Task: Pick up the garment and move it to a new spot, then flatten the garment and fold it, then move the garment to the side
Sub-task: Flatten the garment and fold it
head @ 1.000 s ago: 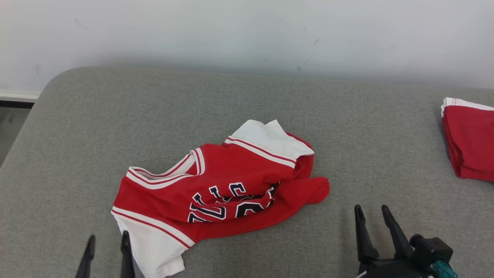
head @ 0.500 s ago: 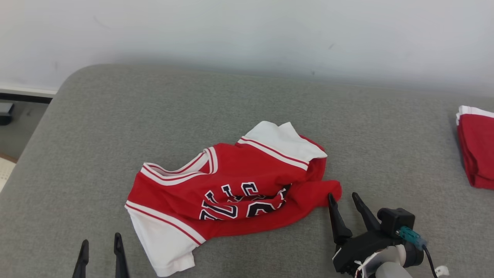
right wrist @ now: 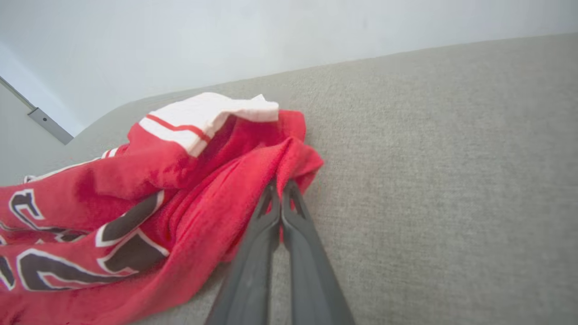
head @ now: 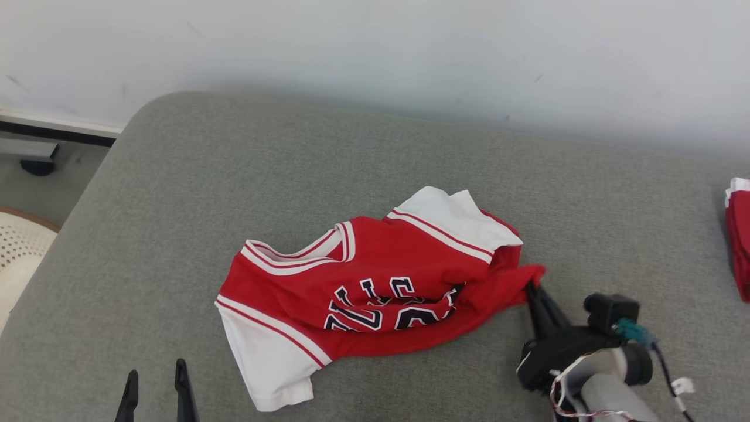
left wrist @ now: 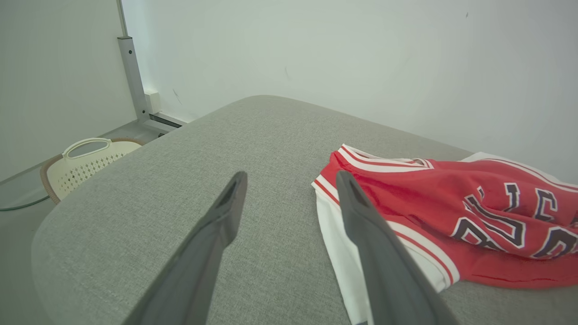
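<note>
Jersey (head: 375, 281): red and white, crumpled, centre of frame on the grey table (head: 176, 176).

Right gripper (head: 532, 288), lower right: fingers closed, pinching the jersey's red right-hand tip. The right wrist view shows cloth bunched at the tips.

Left gripper (head: 155, 372), bottom left: fingers apart, empty, near the jersey but not touching it.

Risks (judged):
- The bite looks shallow, at the very edge of a fold. On the lift the cloth may slip out and the jersey drop back.
- Held by one corner, the jersey would hang bunched and drag over the fabric top, and friction could tug it free.
- The grip may hold one layer only, so the jersey could twist on set-down and be harder to flatten.
- Second red garment (head: 739, 246) at the right edge: a move that way could land on it.
</note>
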Robot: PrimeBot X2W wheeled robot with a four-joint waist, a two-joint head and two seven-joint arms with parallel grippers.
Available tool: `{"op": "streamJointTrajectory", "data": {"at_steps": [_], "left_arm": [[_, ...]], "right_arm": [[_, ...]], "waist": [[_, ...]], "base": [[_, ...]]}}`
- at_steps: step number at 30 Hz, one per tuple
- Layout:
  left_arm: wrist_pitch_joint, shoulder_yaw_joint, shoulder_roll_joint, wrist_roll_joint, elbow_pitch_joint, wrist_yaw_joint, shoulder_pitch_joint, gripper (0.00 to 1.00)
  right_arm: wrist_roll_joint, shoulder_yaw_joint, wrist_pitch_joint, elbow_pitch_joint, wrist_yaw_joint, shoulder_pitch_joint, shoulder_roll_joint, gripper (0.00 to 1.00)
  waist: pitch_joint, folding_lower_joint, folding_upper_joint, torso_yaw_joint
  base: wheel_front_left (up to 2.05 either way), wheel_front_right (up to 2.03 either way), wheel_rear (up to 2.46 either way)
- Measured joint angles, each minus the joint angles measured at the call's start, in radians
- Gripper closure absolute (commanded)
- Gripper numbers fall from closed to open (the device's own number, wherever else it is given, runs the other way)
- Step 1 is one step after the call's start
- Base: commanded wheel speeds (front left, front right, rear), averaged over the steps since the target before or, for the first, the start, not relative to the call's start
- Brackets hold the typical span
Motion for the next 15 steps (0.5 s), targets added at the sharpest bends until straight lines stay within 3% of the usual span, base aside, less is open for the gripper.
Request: {"op": "streamJointTrajectory", "data": {"at_steps": [4, 15], "left_arm": [[0.0, 0.008, 0.0, -0.007, 0.008, 0.0, 0.006, 0.0], [0.0, 0.014, -0.001, -0.024, 0.026, 0.001, 0.012, 0.0]], "right_arm": [[-0.022, -0.003, -0.001, -0.137, 0.0, 0.043, -0.04, 1.0], [-0.111, 0.005, 0.0, -0.533, 0.0, 0.34, -0.145, 1.0]], "waist": [[-0.008, 0.0, 0.0, -0.02], [-0.028, 0.0, 0.0, -0.105]], "base": [[0.0, 0.0, 0.0], [0.0, 0.0, 0.0]]}}
